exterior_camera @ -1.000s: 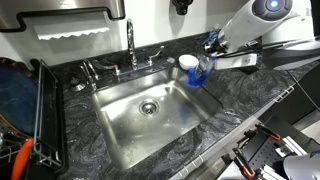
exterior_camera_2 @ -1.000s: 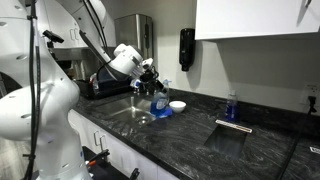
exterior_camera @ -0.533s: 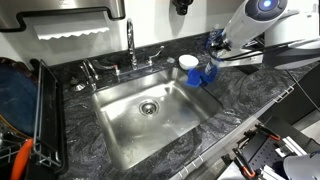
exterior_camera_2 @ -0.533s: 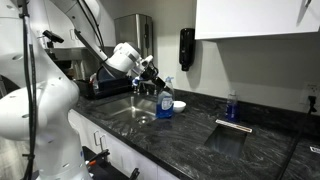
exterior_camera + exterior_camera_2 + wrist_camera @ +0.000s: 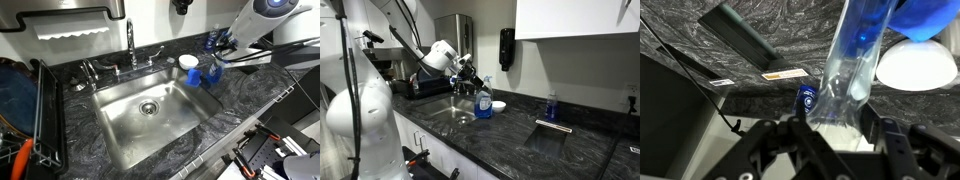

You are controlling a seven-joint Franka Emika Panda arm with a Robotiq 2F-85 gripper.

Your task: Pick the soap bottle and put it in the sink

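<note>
The soap bottle (image 5: 213,73) is clear with blue liquid in its lower part. It stands upright over the dark countertop just right of the sink (image 5: 120,115), and it also shows in an exterior view (image 5: 485,101). My gripper (image 5: 219,52) (image 5: 474,82) is shut on its upper part. In the wrist view the bottle (image 5: 845,70) runs away from the camera between my two fingers (image 5: 836,113). I cannot tell whether its base touches the counter. The steel sink (image 5: 442,112) holds nothing.
A white bowl (image 5: 188,62) (image 5: 915,65) and a blue sponge (image 5: 198,76) lie beside the bottle. The faucet (image 5: 130,40) stands behind the sink and a dish rack (image 5: 40,110) at its other side. A smaller dark blue bottle (image 5: 552,107) stands farther along the counter.
The bottle was tilted a second ago and now stands upright. My gripper and the bottle have shifted slightly away from the sink.
</note>
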